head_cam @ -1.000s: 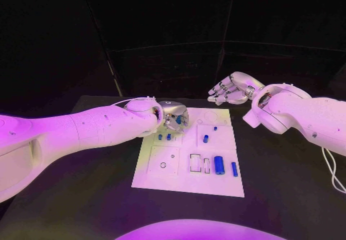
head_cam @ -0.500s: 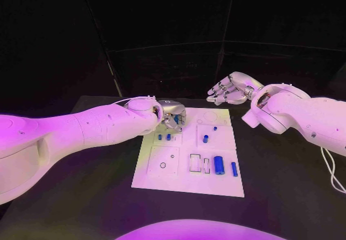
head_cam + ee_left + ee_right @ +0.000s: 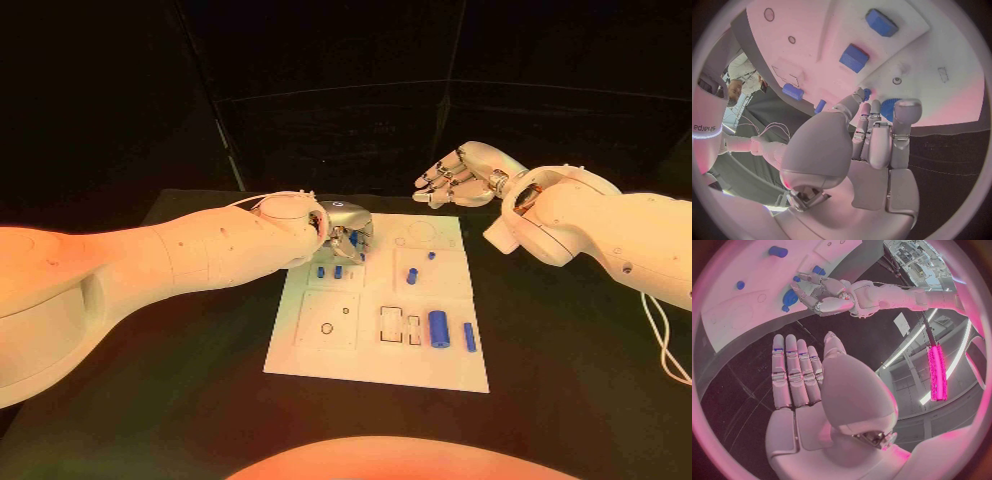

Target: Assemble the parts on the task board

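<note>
A black table [image 3: 173, 400] spreads wide, its far edge meeting darkness. Behind it a black wall [image 3: 346, 120] of dark panels, faint seams crossing it. From the right wrist view, long ceiling light strips [image 3: 907, 347] run overhead and a bright pink tube [image 3: 936, 372] glows beside them.

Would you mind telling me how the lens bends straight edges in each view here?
Head view: the task board keeps straight edges. Left wrist view: the board's edge curves strongly behind the left hand. Right wrist view: it bows likewise beyond the right hand.
</note>
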